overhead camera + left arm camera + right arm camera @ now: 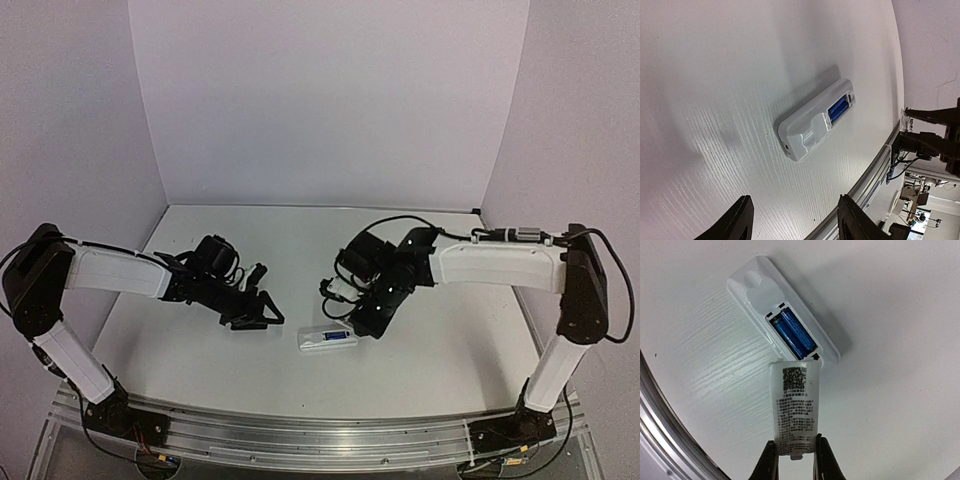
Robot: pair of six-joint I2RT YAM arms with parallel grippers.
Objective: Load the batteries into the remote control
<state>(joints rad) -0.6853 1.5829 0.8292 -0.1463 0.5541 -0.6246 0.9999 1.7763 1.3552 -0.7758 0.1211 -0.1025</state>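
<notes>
The white remote control (327,339) lies face down on the table between the arms, its battery recess open. Two blue batteries (792,332) sit side by side in the recess, also seen in the left wrist view (838,108). My right gripper (794,455) is shut on the small white cover piece (795,405), printed with a code and text, and holds it just above the recess end of the remote (785,310). My left gripper (795,220) is open and empty, a short way left of the remote (815,120). In the top view it (250,310) hovers low over the table.
The table's metal front rail (875,170) runs close to the remote. Purple walls enclose the back and sides. The right arm's cables (400,225) hang above the table's middle.
</notes>
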